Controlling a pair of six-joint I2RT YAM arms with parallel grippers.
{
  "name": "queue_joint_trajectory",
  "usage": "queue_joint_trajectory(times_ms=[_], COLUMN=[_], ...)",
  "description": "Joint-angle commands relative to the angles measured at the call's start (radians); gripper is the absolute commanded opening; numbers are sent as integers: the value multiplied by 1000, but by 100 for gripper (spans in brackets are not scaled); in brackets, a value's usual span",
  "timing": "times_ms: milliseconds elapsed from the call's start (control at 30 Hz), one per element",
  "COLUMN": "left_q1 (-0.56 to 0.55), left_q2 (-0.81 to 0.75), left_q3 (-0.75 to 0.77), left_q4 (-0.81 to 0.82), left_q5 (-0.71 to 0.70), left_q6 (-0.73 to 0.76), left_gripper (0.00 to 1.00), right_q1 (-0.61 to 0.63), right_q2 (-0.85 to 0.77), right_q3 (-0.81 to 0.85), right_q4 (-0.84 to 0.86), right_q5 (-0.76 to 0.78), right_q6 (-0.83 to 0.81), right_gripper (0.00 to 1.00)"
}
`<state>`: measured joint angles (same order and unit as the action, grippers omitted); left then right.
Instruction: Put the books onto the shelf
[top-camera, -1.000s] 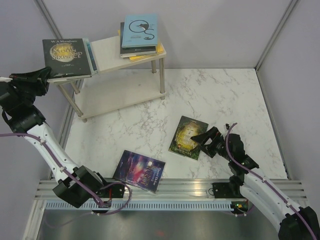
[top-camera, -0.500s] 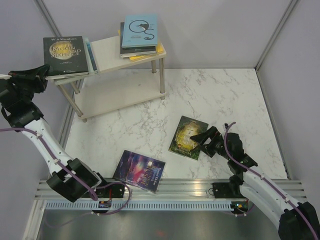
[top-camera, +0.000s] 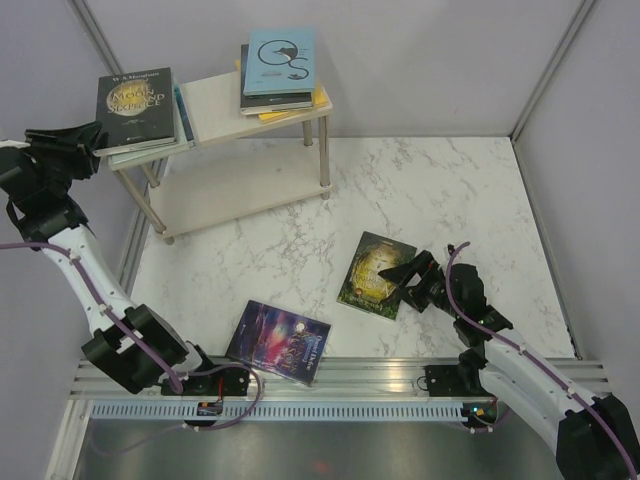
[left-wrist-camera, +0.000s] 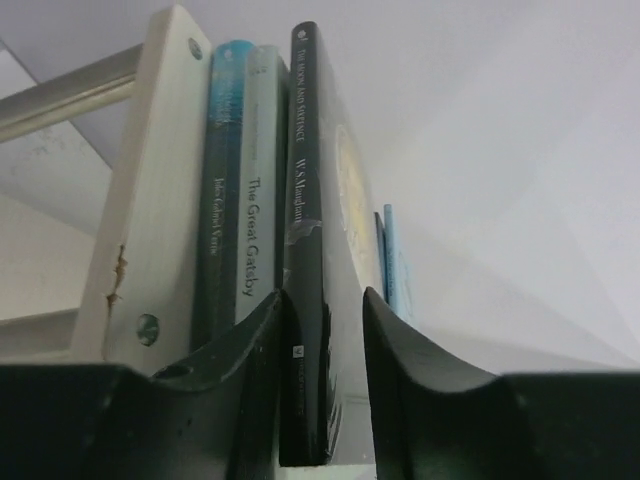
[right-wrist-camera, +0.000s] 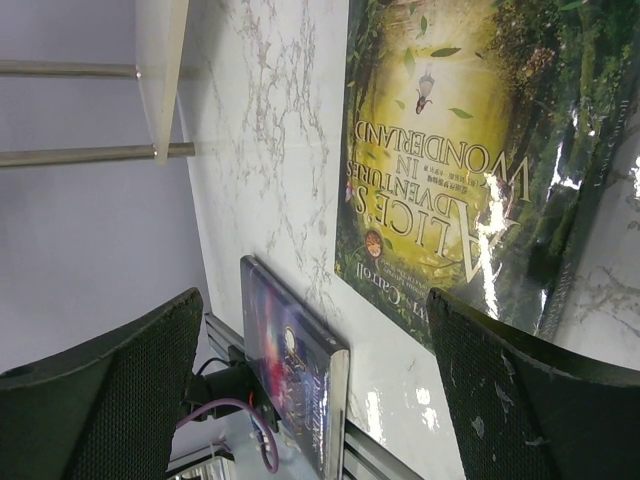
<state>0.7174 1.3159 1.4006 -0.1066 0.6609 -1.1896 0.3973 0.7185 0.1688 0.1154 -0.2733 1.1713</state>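
The shelf (top-camera: 215, 105) stands at the back left. A black book with a gold title (top-camera: 138, 102) lies on a grey-spined and a teal book at its left end. My left gripper (top-camera: 88, 140) is at that book's left edge, open. In the left wrist view the black book (left-wrist-camera: 305, 200) sits between the jaws of the left gripper (left-wrist-camera: 322, 293), against the left finger, with a gap on the right. A light blue book (top-camera: 282, 60) tops a stack at the right end. My right gripper (top-camera: 408, 272) is wide open at the green-gold book (top-camera: 372, 272). The purple galaxy book (top-camera: 280, 342) lies near the front edge.
The shelf's lower board (top-camera: 230, 185) is bare. A metal rail (top-camera: 390, 372) runs along the near edge of the marble table (top-camera: 450, 200), and the purple book overlaps it. Grey walls close in the sides and back.
My left gripper has slid the black book further onto the shelf's left-end stack, and its jaws have parted from shut. The right arm has hardly moved.
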Motion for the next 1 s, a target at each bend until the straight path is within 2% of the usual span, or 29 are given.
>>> queue_joint_trajectory(times_ms=[0, 67, 100, 200, 300, 433, 600, 667, 700, 767, 867, 967], left_q1=[-3, -1, -3, -7, -12, -64, -95, -95, -96, -107, -188, -323], left_q2=[9, 14, 17, 14, 8, -4, -81, -98, -124, -161, -234, -257], left_q3=[67, 87, 100, 165, 219, 303, 344, 370, 376, 389, 400, 390], left_q4=[7, -10, -25, -129, -207, -341, -421, -467, -476, -481, -463, -444], left_q5=[-26, -26, -26, -84, -110, -240, -436, -469, -486, -506, -555, -483], left_q6=[87, 99, 113, 195, 268, 416, 492, 510, 515, 536, 581, 616], left_gripper=[49, 57, 64, 73, 78, 83, 91, 93, 99, 100, 100, 100], right_q1=[-2, -2, -2, -2, -3, -3, -2, -2, -2, -2, -2, -2], right_q2=[-10, -11, -11, -14, -13, -1, -10, -22, -28, -47, -68, -64], right_q3=[1, 0, -2, -2, -3, -5, -8, -6, 1, 15, 54, 90], right_q4=[43, 43, 43, 43, 43, 43, 32, 14, 3, -46, -114, -173], right_q5=[-9, -9, -9, -7, -4, -4, -1, 6, 12, 35, 68, 115], right_q6=[-2, -4, -4, -4, -4, -12, -16, -27, -33, -62, -108, -154], right_gripper=[95, 95, 95, 95, 95, 95, 95, 95, 95, 95, 95, 95])
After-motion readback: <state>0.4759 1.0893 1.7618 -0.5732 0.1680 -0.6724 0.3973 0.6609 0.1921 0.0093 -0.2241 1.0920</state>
